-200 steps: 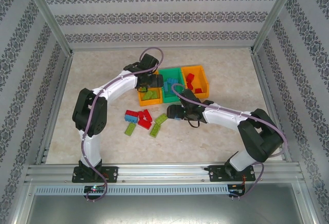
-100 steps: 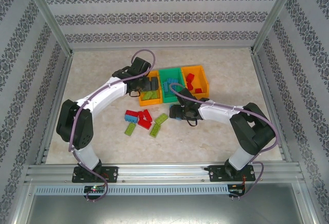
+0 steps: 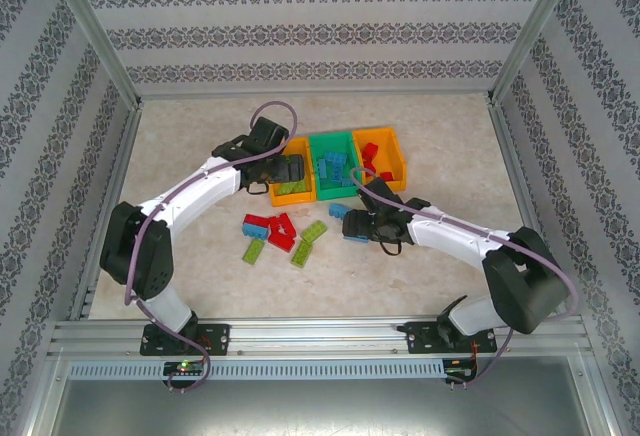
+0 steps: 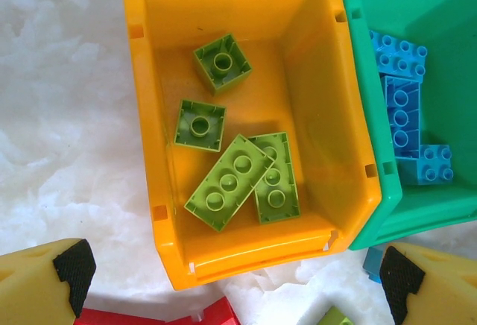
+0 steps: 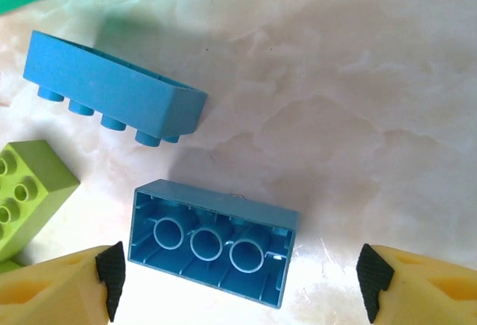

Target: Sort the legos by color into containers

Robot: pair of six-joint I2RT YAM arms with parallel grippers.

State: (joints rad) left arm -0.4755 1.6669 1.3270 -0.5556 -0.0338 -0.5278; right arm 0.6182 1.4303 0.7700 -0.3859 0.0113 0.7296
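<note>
- The right pincer hangs released and low over the bench. Its yellow fingers are spread wide and it grasps nothing.
- An upturned blue lego lies hollow side up on the bench between those fingers, nearer one finger than the other.
- Its long axis runs almost along the line from finger to finger, only slightly tilted. Closing now would likely catch it by its short ends, and a wrist turn would take it across the narrow sides instead.
- A second blue lego lies on its side just beyond the first, apart from it and towards the bins.
- The green bin, the middle one, already holds blue legos and sits just far of both loose blue ones. The right arm is clearly the nearer one.
- The left pincer is also released and empty, above the near wall of the left orange bin, where four lime legos lie.
- Red legos and more lime ones remain loose on the bench, near of that bin.
</note>
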